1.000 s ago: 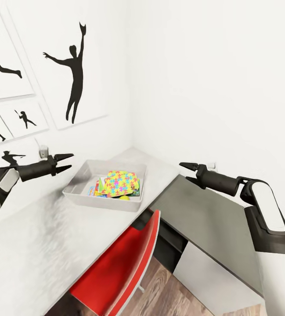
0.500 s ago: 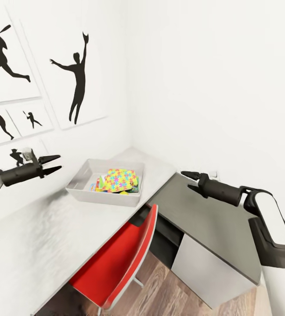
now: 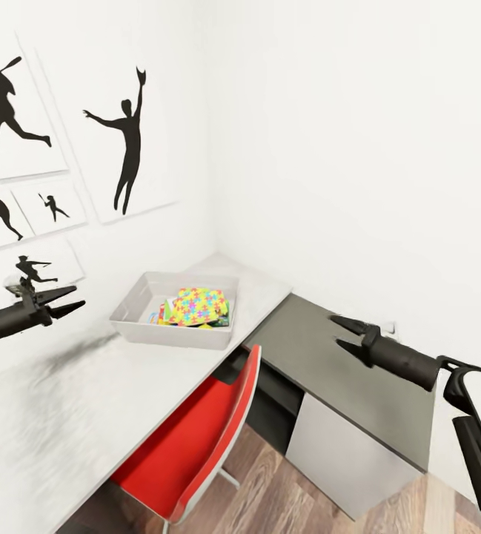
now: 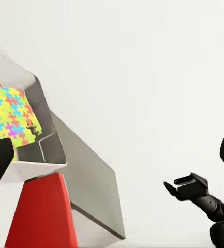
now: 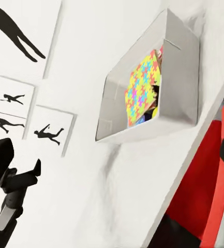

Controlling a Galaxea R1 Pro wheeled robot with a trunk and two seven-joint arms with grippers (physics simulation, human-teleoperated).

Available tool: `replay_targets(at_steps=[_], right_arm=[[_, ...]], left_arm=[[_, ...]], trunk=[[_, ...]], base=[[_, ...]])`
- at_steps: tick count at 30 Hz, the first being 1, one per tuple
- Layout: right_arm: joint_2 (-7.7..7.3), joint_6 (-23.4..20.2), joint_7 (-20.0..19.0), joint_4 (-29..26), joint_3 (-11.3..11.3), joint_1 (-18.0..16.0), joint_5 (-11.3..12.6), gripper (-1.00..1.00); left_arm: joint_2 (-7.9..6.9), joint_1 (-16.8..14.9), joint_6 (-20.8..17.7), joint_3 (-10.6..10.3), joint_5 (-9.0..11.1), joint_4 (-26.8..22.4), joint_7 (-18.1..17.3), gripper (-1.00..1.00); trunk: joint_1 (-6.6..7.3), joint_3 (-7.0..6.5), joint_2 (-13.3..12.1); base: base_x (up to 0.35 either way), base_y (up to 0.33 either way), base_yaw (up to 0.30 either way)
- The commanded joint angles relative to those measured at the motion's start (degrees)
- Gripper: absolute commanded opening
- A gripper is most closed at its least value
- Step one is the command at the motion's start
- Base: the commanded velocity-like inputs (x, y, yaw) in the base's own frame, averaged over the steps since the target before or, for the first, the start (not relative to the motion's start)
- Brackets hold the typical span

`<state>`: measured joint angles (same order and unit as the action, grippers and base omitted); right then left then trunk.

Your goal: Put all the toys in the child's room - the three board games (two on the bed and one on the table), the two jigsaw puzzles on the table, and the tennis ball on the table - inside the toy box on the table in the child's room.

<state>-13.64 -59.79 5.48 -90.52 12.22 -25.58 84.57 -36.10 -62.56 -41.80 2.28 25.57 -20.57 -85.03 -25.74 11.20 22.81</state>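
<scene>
Black L tool (image 3: 68, 299) & R tool (image 3: 349, 335) both open, empty, arms outstretched.

Bright, even light; soft shadows, perhaps slight wide-angle stretch at edges.

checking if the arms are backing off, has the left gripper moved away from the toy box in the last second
Yes. The left gripper, which was near the toy box rim, now sits well clear of it toward the wall prints, jaws open.

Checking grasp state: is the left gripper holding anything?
No, the left gripper hangs open and empty beside the toy box.
</scene>
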Motion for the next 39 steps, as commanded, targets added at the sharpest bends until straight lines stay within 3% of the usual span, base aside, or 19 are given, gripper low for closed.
replay_targets(at_steps=[1,3,7,15,23,39], right_arm=[[-0.54,-0.2,-1.6,-0.1,1.3,1.6,0.6,1.00],[-1.16,-0.2,-5.0,-0.1,2.9,4.6,0.6,1.00],[-1.65,-0.2,-10.2,-0.1,4.9,11.0,0.4,1.00],[-1.67,-0.2,-12.5,-0.1,7.4,19.5,0.2,1.00],[-1.20,-0.2,-12.8,-0.1,7.5,21.0,0.1,1.00],[-0.95,-0.2,-12.8,-0.1,7.5,21.1,-2.2,1.00]], left_arm=[[-0.18,1.0,0.1,0.0,0.0,0.0,-2.4,1.00],[-0.32,2.7,0.7,0.0,-0.1,0.0,-4.8,1.00],[-0.42,6.4,2.8,0.0,0.0,0.0,-5.0,1.00],[-0.14,11.6,5.3,0.2,0.2,0.2,-5.0,1.00],[-0.15,12.7,5.5,0.3,0.3,0.2,-5.0,1.00],[-0.46,12.8,5.6,0.4,0.3,0.2,-5.0,1.00]], trunk=[[-0.04,0.03,0.1],[-0.04,-0.13,0.1],[-0.04,-0.45,0.1],[-0.04,-1.08,0.1],[-0.04,-1.71,0.1],[-0.04,-2.82,0.1]], base=[[-0.001,0.000,-0.181],[-0.001,0.000,-0.188],[0.000,0.000,-0.197],[0.000,0.000,-0.201],[-0.036,0.014,-0.202],[-0.251,0.148,-0.217]])
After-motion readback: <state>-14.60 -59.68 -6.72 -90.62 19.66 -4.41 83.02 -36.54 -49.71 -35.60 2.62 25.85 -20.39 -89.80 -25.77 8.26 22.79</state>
